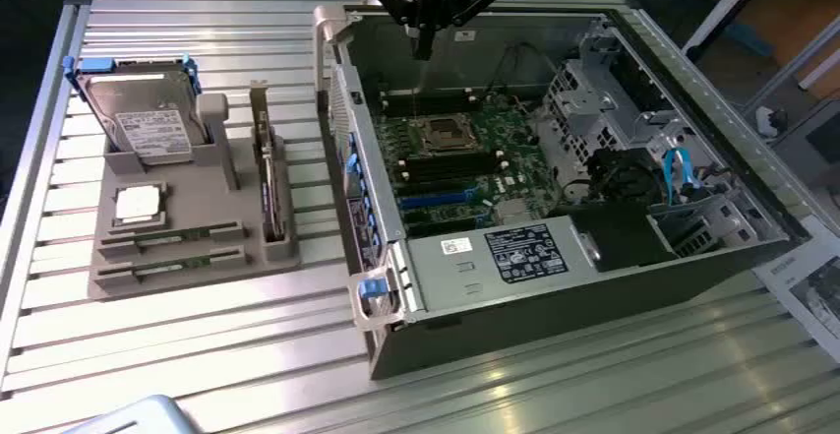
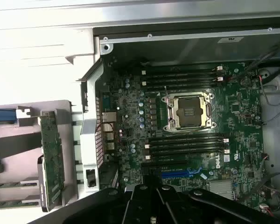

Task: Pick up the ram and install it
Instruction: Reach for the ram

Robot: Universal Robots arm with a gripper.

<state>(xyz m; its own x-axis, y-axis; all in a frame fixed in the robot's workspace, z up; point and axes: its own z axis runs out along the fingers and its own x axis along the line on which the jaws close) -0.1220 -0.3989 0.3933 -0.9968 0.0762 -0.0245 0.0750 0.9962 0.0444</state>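
Note:
Two ram sticks, thin and green, lie side by side in the front slots of the grey holder (image 1: 197, 213) at the exterior view's left: one ram (image 1: 171, 242) and a second ram (image 1: 168, 270) just in front of it. My gripper (image 1: 423, 48) hangs over the far rim of the open computer case (image 1: 591, 267), well away from the holder. Its fingers are shut, with nothing between them. Below it lies the green motherboard (image 2: 130, 121) with black empty memory slots (image 2: 184, 142) on either side of the open processor socket (image 2: 187, 111).
The holder also carries a hard drive (image 1: 145, 124), a square silver processor chip (image 1: 138, 203) and an upright expansion card (image 1: 270, 188). Cables and a drive cage (image 1: 683, 188) fill the case's right end. The ribbed metal table (image 1: 197, 355) runs on in front.

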